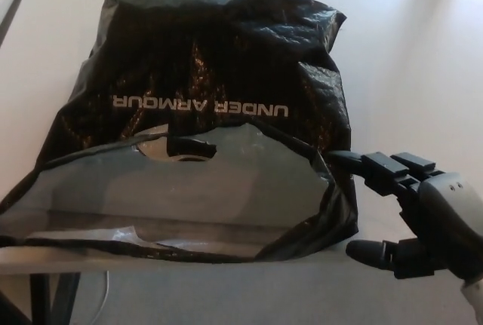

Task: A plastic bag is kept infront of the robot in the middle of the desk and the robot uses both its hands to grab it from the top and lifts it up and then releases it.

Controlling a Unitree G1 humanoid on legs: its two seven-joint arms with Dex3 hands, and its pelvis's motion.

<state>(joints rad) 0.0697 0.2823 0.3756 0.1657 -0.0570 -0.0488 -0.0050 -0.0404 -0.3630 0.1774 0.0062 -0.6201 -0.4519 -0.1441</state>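
Note:
A black plastic bag [219, 61] with white "UNDER ARMOUR" lettering lies on the white desk [423, 53]. Its mouth gapes toward me and shows the grey inner lining [189, 189] and a handle cut-out [189, 146]. My right hand [430, 219] is at the lower right, just beside the bag's right edge. It is open, with its upper fingers [377, 165] pointing at the rim and its thumb [370, 250] spread well below, nothing held between them. My left hand does not show.
The bag's near rim reaches the desk's front edge, with dark desk legs [45, 295] and the floor below at the lower left. Bare desk surface lies to the right of the bag and behind it.

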